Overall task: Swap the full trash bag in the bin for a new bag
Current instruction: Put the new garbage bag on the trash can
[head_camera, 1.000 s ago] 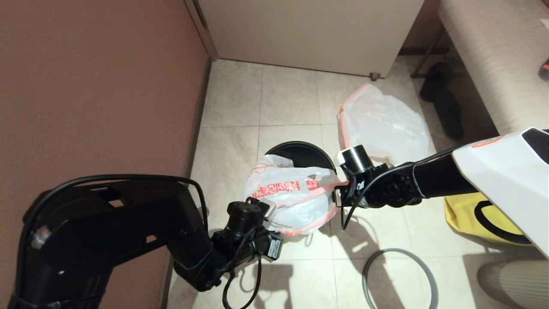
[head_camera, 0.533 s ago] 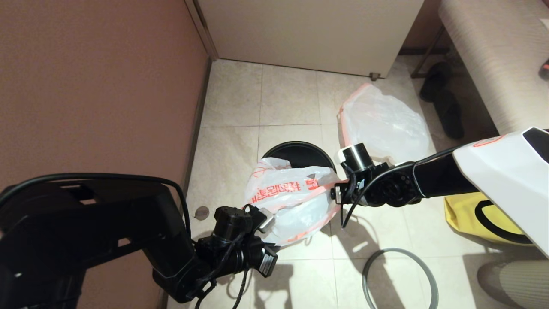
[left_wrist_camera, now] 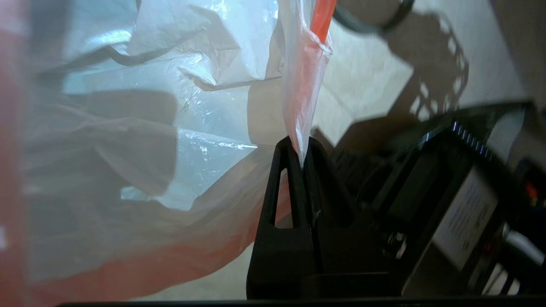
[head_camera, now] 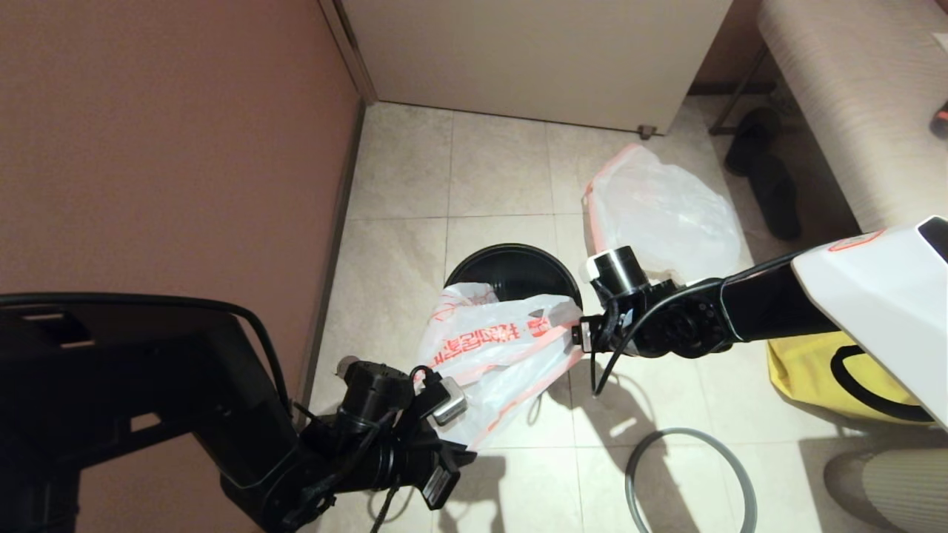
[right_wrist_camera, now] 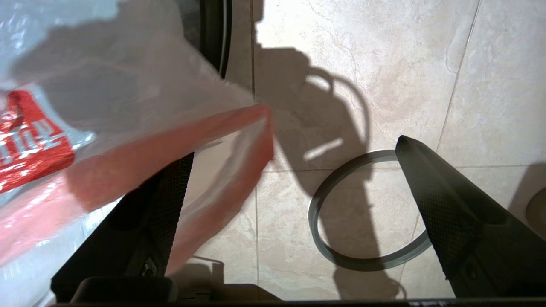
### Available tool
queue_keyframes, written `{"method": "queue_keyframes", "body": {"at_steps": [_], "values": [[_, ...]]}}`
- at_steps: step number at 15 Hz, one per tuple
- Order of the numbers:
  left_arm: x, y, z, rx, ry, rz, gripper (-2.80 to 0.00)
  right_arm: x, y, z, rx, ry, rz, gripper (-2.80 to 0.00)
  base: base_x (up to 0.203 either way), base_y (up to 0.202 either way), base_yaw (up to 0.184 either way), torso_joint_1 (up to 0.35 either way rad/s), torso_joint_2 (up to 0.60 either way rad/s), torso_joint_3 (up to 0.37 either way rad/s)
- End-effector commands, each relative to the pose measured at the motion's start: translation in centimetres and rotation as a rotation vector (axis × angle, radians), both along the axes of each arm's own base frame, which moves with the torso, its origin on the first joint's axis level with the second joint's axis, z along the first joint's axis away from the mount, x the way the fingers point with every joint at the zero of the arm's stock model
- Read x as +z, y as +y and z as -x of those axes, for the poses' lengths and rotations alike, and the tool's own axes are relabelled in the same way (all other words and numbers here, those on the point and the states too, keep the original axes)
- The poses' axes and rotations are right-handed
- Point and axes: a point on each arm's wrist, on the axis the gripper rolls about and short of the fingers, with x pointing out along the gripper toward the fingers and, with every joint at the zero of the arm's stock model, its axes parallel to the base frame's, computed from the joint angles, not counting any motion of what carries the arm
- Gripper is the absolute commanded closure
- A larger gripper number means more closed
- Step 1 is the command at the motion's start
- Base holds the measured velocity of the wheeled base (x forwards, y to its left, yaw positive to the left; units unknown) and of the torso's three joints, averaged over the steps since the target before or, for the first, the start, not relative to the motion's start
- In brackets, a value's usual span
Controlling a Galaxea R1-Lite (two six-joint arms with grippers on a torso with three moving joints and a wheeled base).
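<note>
The left gripper (left_wrist_camera: 302, 158) pinches the new bag (head_camera: 489, 348) by its hem, in front of the bin (head_camera: 515, 270). The right gripper (right_wrist_camera: 294, 170) spreads wide beside that bin, bag hem draped over one finger.

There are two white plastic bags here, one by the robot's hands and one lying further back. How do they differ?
The new bag carries red printed characters; the full trash bag shows no print. The new bag hangs in the air, its hem pinched by the left gripper, with the open right gripper at its other end. The full trash bag sits bulging on the floor, beyond the bin. Both are translucent white with pink-orange hems.
</note>
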Motion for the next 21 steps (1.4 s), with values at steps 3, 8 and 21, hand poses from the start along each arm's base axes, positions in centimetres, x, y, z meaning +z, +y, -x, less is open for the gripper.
{"method": "queue_keyframes", "body": {"at_steps": [3, 8, 21], "values": [[-1.4, 0.9, -0.3, -0.041, 0.035, -0.06, 0.0, -1.3, 0.3, -0.7, 0.002, 0.015, 0.021, -2.8, 0.0, 0.0, 0.0, 0.0, 0.0, 0.0], [-2.1, -1.7, -3.6, 0.179, -0.111, 0.093, 0.0, -0.8, 0.7, -1.6, 0.002, -0.021, 0.005, -2.8, 0.0, 0.0, 0.0, 0.0, 0.0, 0.0], [4.0, -1.9, -0.2, 0.073, -0.114, 0.151, -2.8, 0.4, -0.3, -2.6, -0.029, -0.049, 0.006, -2.8, 0.0, 0.0, 0.0, 0.0, 0.0, 0.0]]}}
